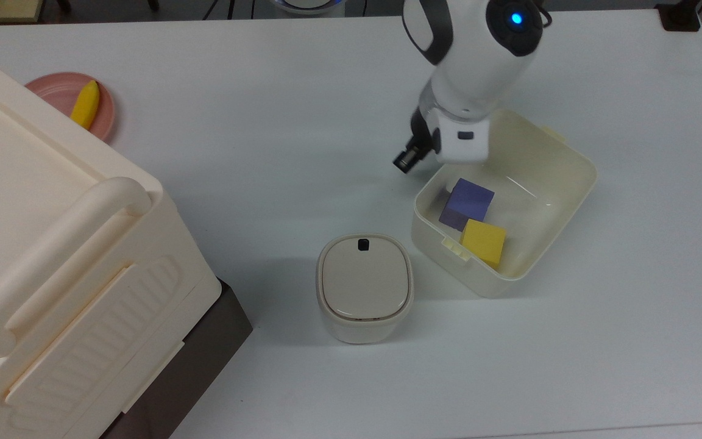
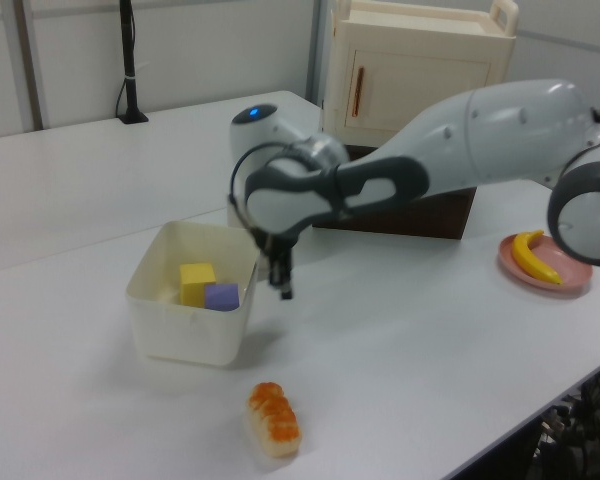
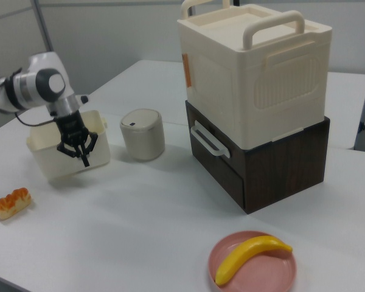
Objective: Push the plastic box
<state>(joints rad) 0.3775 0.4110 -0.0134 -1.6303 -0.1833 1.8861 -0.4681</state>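
Top view overhead; left and right views oblique from opposite sides, sharing the table (image 1: 278, 110).

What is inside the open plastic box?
The plastic box holds a purple block and a yellow block. The arm covers its far corner.

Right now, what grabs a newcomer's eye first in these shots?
Probably the white robot arm's gripper hanging beside the cream-white lidless plastic box, which holds a purple cube and a yellow cube. Next, the huge cream case with a handle stacked on a dark wooden drawer unit. Then the yellow banana on its pink plate at the right view's front.
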